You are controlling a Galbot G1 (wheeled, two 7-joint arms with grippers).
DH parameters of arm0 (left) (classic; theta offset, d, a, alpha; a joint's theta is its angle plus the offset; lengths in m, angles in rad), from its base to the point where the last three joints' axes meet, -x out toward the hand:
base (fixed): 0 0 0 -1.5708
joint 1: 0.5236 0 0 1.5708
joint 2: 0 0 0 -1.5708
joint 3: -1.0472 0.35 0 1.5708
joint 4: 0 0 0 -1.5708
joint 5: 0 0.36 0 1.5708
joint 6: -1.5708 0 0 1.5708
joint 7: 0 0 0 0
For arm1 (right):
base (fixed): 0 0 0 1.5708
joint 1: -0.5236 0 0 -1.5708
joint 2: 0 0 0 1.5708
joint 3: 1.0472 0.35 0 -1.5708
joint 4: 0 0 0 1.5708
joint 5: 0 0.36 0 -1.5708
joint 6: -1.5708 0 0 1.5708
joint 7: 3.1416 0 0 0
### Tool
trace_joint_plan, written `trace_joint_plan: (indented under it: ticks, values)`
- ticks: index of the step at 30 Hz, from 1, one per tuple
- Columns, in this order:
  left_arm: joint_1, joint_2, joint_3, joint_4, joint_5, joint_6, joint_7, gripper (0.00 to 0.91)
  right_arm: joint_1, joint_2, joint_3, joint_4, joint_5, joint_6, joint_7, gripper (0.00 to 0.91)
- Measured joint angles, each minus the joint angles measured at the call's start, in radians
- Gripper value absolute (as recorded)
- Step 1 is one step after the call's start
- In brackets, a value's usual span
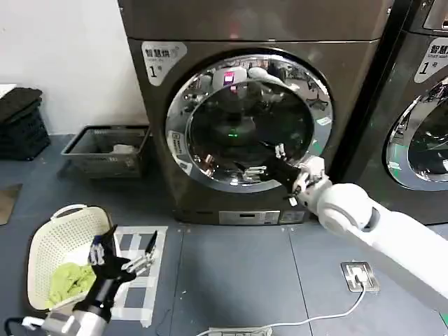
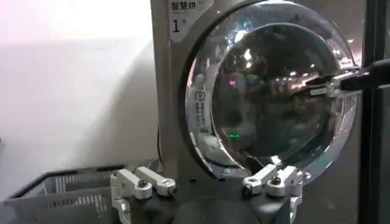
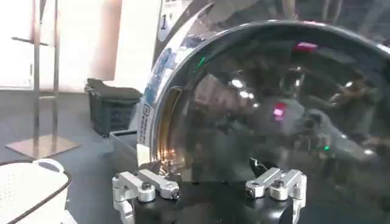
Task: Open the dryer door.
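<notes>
Dryer door (image 1: 246, 120), round chrome-rimmed dark glass porthole, looks shut. Your right gripper (image 1: 269, 159) spread open against glass, holding nothing, likely seeking rim. Left gripper (image 1: 126, 253) open, empty, parked low.

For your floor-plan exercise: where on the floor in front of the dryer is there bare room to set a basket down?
Free: the grey floor below the dryer door, between the taped square and the floor socket. Crowded: the left, with the white basket, the left tool and the grey plastic crate; the right tool spans the door's lower right.
</notes>
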Motion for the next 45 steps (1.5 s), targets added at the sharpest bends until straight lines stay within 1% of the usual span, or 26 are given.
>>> trace_joint_plan:
  ticks: [35, 45]
  values:
    - [0.004, -0.020, 0.009, -0.004, 0.037, -0.007, 0.005, 0.907, 0.139, 0.147, -0.127, -0.150, 0.008, -0.012, 0.036, 0.907]
    - [0.004, -0.024, 0.020, -0.005, 0.050, -0.008, 0.005, 0.907, 0.154, 0.187, -0.152, -0.178, 0.002, -0.014, 0.084, 0.907]
